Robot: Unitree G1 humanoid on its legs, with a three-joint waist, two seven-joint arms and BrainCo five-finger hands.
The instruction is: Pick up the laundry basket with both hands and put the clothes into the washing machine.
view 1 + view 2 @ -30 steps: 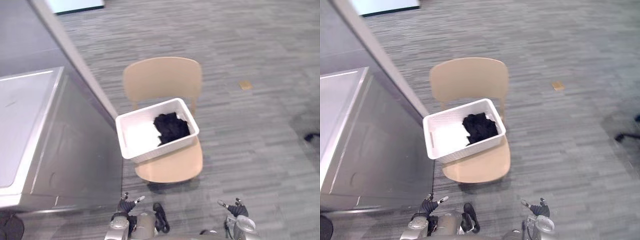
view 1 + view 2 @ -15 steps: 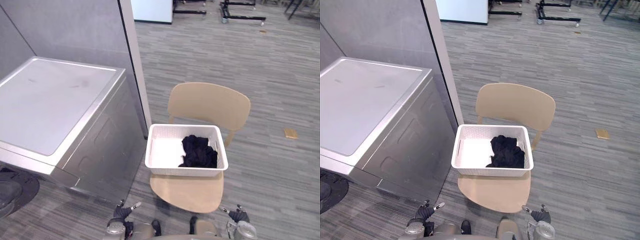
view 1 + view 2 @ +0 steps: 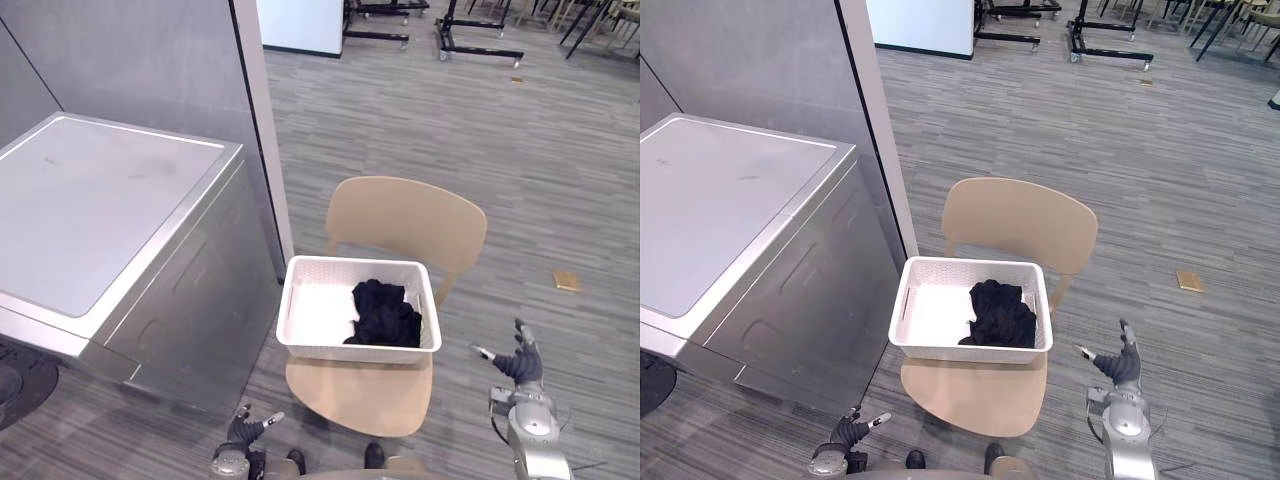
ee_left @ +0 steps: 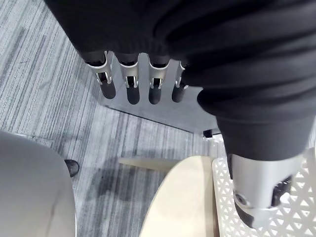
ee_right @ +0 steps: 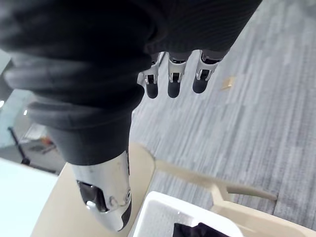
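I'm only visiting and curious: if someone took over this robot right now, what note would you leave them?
The left hand is open and empty, low in front of the chair.
The right hand is open and empty, raised to the right of the laundry basket, not touching it.
The basket sits on the chair seat with the dark clothes inside.
The washing machine stands to the left; its top looks closed.
Done: nothing yet.
Left: grasp the basket with both hands, lift it, load the clothes.
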